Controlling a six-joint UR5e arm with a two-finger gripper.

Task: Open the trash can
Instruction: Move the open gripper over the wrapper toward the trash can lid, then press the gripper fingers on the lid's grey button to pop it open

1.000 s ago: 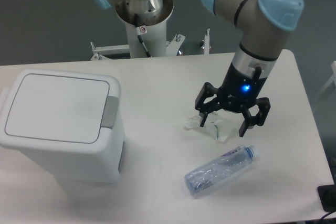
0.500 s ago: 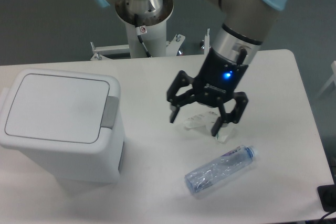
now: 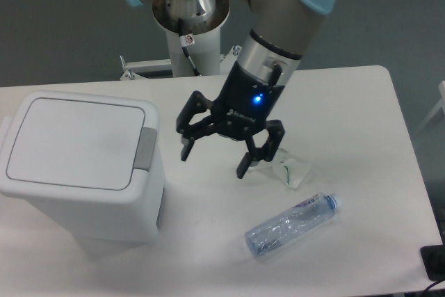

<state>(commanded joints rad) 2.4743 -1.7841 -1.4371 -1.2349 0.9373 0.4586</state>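
Observation:
The trash can (image 3: 76, 168) is a large white boxy bin at the left of the table, its flat lid down and the grey push-button tab (image 3: 146, 149) on its right edge. My gripper (image 3: 213, 162) hangs open above the table a short way right of the tab, with nothing between its fingers. It is apart from the bin.
A crumpled white paper scrap (image 3: 288, 170) lies just right of the gripper. An empty clear plastic bottle with a white cap (image 3: 292, 225) lies nearer the front. The arm's base column (image 3: 189, 29) stands behind the table.
The gripper has moved steadily left, from over the paper scrap toward the trash can, staying open. The bin, scrap and bottle have not moved.

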